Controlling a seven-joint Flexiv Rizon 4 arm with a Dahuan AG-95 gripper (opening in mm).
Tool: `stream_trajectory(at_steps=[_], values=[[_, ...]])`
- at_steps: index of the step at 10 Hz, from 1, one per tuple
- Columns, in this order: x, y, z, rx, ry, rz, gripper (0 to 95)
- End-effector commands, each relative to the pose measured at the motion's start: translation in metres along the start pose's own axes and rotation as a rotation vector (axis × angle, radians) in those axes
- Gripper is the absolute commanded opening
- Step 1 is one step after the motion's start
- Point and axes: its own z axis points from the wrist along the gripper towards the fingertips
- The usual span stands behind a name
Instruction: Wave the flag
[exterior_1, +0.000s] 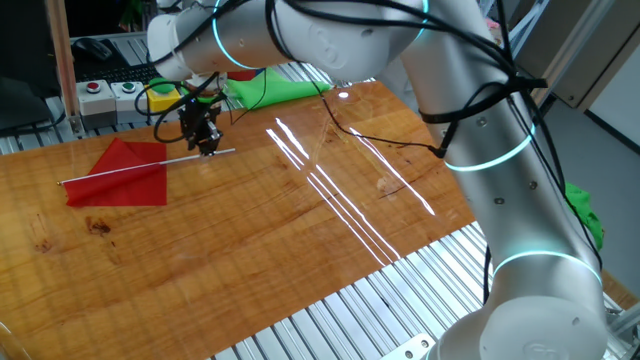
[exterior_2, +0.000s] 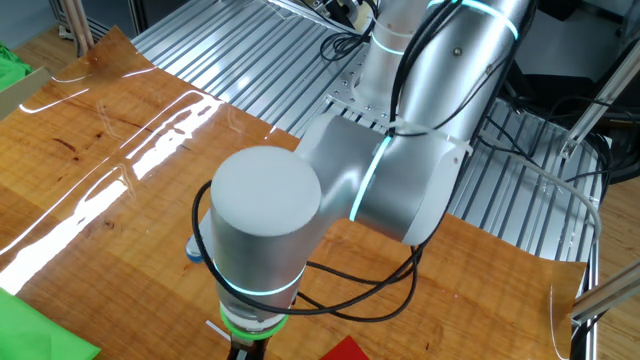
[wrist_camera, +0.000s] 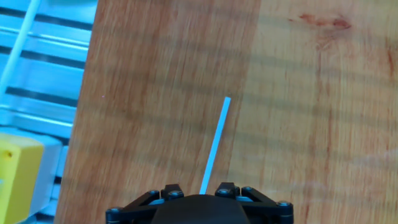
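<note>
The flag lies flat on the wooden table at the left in one fixed view: its red cloth (exterior_1: 125, 175) is spread out and its thin white stick (exterior_1: 120, 171) runs from the far left to just right of my gripper. My gripper (exterior_1: 207, 146) is down on the stick near its right end, with the fingers drawn in around it. In the hand view the stick (wrist_camera: 214, 146) runs out forward from between the jaws of the gripper (wrist_camera: 200, 190); the fingertips are hidden. The other fixed view shows only a red corner of the cloth (exterior_2: 345, 350) beside the arm.
A green cloth (exterior_1: 270, 88) and a yellow box (exterior_1: 160, 96) lie behind the gripper at the table's far edge, next to a button panel (exterior_1: 110, 92). Ribbed metal decking (exterior_1: 330, 310) borders the table. The big arm (exterior_2: 330, 190) blocks most of the other fixed view.
</note>
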Motion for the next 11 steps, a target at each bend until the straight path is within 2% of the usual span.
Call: stream_trajectory(at_steps=[1,3,4,6,7,8,9,11], values=[[-0.0028,-0.0041,0.0053,-0.006,-0.008,0.013,19.0],[-0.0032,-0.0045,0.0054,-0.006,0.011,0.02,19.0],[-0.003,-0.0058,0.0044,-0.014,0.009,0.011,0.0],[-0.003,-0.0061,0.0043,-0.016,0.009,0.004,0.0],[-0.0036,-0.0068,0.0069,-0.033,0.001,0.001,0.0],[-0.0038,-0.0079,0.0072,-0.026,0.008,-0.012,0.0],[-0.0037,-0.0079,0.007,-0.039,0.004,-0.008,0.0],[-0.0028,-0.0064,0.0035,-0.034,-0.006,-0.039,0.0]])
